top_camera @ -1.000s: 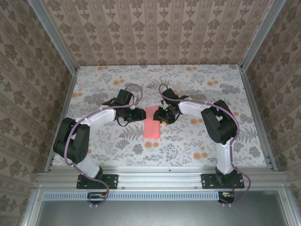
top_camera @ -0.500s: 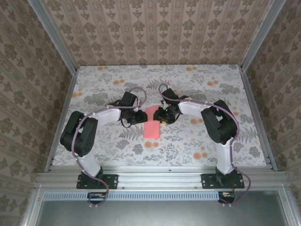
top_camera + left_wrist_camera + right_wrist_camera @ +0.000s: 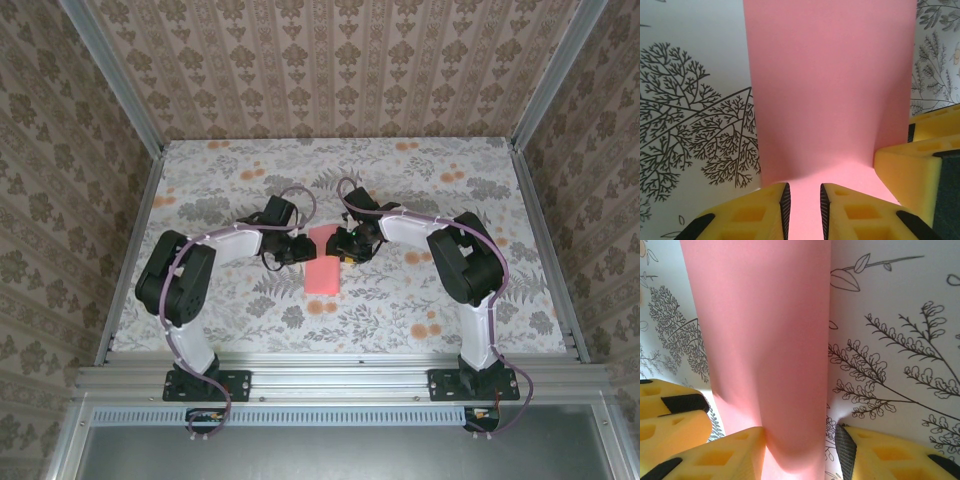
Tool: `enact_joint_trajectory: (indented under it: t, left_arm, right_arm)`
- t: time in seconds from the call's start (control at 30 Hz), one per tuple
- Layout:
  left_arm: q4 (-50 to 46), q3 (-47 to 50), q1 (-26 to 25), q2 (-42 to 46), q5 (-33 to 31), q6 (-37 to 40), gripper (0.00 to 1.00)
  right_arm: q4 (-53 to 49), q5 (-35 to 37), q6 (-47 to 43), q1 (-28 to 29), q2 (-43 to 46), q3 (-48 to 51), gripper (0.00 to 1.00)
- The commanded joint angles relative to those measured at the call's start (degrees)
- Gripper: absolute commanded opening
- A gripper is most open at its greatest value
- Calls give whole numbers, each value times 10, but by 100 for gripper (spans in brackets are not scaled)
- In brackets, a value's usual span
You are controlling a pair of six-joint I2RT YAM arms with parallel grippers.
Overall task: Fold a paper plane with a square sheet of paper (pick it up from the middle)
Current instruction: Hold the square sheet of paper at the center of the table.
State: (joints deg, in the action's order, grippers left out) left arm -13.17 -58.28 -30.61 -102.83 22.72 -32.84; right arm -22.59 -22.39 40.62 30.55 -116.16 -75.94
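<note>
**Fig.** Early fold stage, top & wrist views. The thin coral-pink paper sheet (image 3: 322, 265), unprinted, lies at centre frame in the top view on the floral-print table top (image 3: 450, 300). It shows as a long upright rectangle, so it seems folded in half. No pointed nose yet, so judged well short of a plane.

The left gripper (image 3: 298, 247) & right gripper (image 3: 346, 243) meet at the sheet's upper end, from frame left & right resp.

- **Left wrist view:** yellow fingers (image 3: 760, 215) at bottom edge w/ a narrow gap, pink showing in it. The sheet runs on beneath them. Pinched or not: cannot tell.
- **Right wrist view:** fingers (image 3: 725, 460) set apart, w/ a rounded hump of sheet between them, not squeezed from both sides.

**Step in hand (judged):** securing the upper end for the next crease.

**Next move:** needs one side to pin the sheet flat while the other lifts an edge & lays it over squarely. Thin paper, likely to buckle or slip.
</note>
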Motion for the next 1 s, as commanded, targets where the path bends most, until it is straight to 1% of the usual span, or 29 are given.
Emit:
enact_joint_trajectory:
  t: [0.0,0.17,0.23,0.53,0.77,0.97]
  left_arm:
    - [9,-17,-5,-11,9,-3,25]
    - [4,-14,-6,-22,4,5,24]
    - [-3,-15,-6,-28,-1,11,22]
    - [-26,-15,-8,-51,-29,30,22]
    - [-47,-16,-9,-63,-55,47,21]
    - [-56,-17,-11,-69,-68,57,21]
  right_arm:
    - [-18,27,-8,8,-34,0,46]
    - [-18,26,-8,9,-34,1,46]
    - [-18,27,-9,9,-34,2,46]
    - [-22,28,-11,9,-29,-1,47]
    - [-38,38,-20,6,-7,-3,51]
    - [-47,43,-30,-14,37,19,55]
